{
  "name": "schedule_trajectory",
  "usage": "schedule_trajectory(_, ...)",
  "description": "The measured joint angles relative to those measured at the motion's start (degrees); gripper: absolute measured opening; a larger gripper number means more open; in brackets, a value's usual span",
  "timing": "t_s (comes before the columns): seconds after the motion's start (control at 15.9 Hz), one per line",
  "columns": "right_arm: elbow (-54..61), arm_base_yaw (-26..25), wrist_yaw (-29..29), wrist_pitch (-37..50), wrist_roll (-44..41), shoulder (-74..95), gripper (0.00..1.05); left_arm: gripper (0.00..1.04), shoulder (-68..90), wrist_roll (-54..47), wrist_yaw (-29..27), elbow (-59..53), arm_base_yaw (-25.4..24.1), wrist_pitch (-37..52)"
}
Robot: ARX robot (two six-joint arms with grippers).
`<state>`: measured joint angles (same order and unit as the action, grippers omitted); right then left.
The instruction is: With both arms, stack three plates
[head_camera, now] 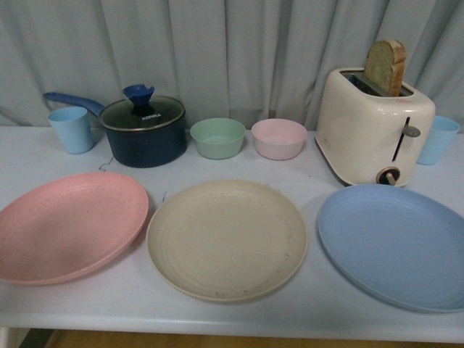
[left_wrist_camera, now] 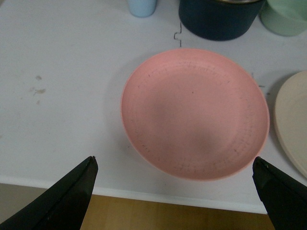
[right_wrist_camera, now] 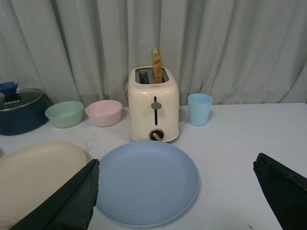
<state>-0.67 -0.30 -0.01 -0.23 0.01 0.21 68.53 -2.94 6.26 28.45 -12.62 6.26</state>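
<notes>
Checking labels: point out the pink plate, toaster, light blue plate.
pink plate point(left_wrist_camera: 194, 112), left wrist view, centre of its well.
toaster point(right_wrist_camera: 141, 110), right wrist view, front face beside the lever slot.
light blue plate point(head_camera: 395, 243), front view, centre of its well.

Left gripper point(left_wrist_camera: 175, 159): jaws spread wide, empty, raised over the front edge of the table point(left_wrist_camera: 57, 96), tilted steeply down.
Right gripper point(right_wrist_camera: 176, 165): jaws spread wide, empty, low above the table, aimed level across it.
</notes>
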Motion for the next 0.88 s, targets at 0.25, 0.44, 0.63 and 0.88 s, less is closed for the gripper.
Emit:
schedule_trajectory(0.25,0.00,0.00,0.00,0.00,0.00,0.00,0.98,0.98,21.53,-7.19,4.85,17.70,-2.58,-6.64)
schedule_trajectory(0.44,0.00,0.00,0.00,0.00,0.00,0.00,0.98,0.98,30.67,-10.54,7.32,24.63,-2.89,-10.54)
schedule_trajectory(0.63,0.00,0.00,-0.02,0.02,0.00,0.00,0.98,0.98,39.12,-11.23,8.20,32.41,-2.73,-13.53)
schedule_trajectory(0.88,0.00,0.00,0.00,0.02,0.00,0.00,0.98,0.98,49.68,-12.90,7.23,43.15,-2.91,-16.72)
